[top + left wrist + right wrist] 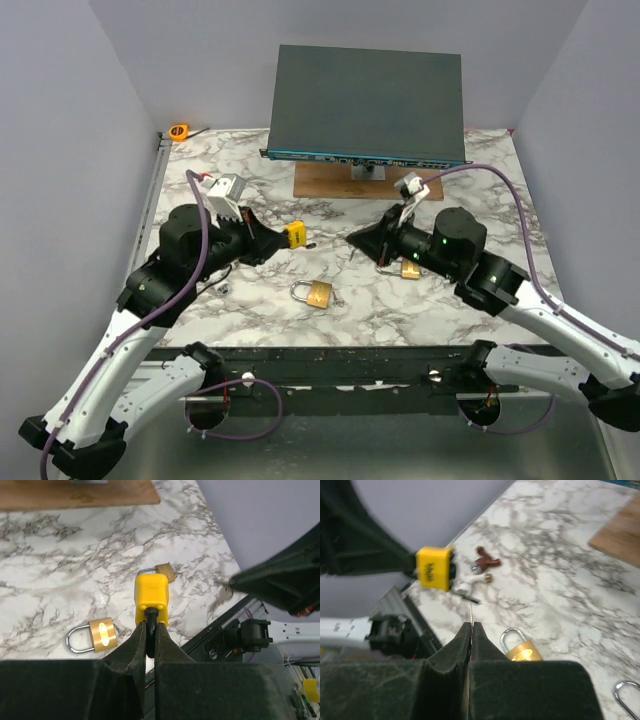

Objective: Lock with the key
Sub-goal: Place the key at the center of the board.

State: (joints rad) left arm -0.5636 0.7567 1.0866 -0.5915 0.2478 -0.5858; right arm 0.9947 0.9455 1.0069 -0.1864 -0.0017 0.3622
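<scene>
Left gripper point(150, 624) grips yellow padlock point(151, 596), lettering blurred, right gripper point(471, 626) pinches key point(471, 613)

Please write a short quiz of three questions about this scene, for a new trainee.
1. True or false: the left gripper has its jaws shut on the yellow padlock.
2. How many brass padlocks lie on the table? A: one. B: two. C: four.
3. Fill in: the right gripper has its jaws ____ on a thin key.

Key: 1 true; 2 B; 3 shut.
</scene>
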